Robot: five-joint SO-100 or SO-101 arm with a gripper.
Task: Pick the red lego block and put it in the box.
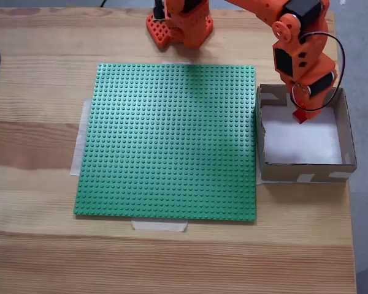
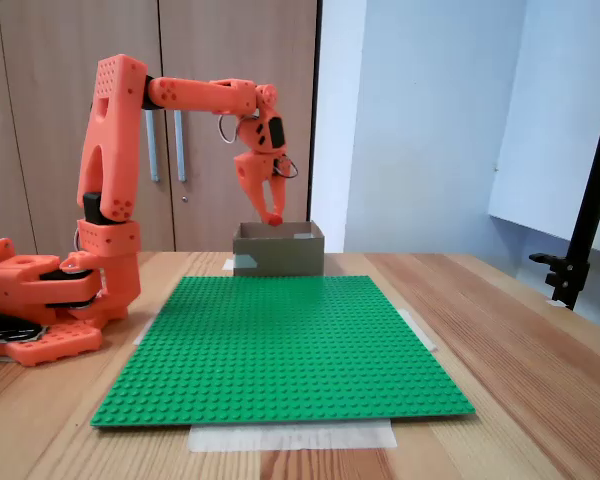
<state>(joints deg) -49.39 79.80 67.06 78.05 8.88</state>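
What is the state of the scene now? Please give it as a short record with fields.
arm: orange, reaching from its base over the box
gripper: pointing down above the box's open top, in both fixed views
held item: the red lego block between the fingers
block placed: not yet, it is above the box walls in the side fixed view
box: brown cardboard with white bottom, beside the right edge of the green baseplate in the top fixed view
baseplate: nothing on it
table: light wood
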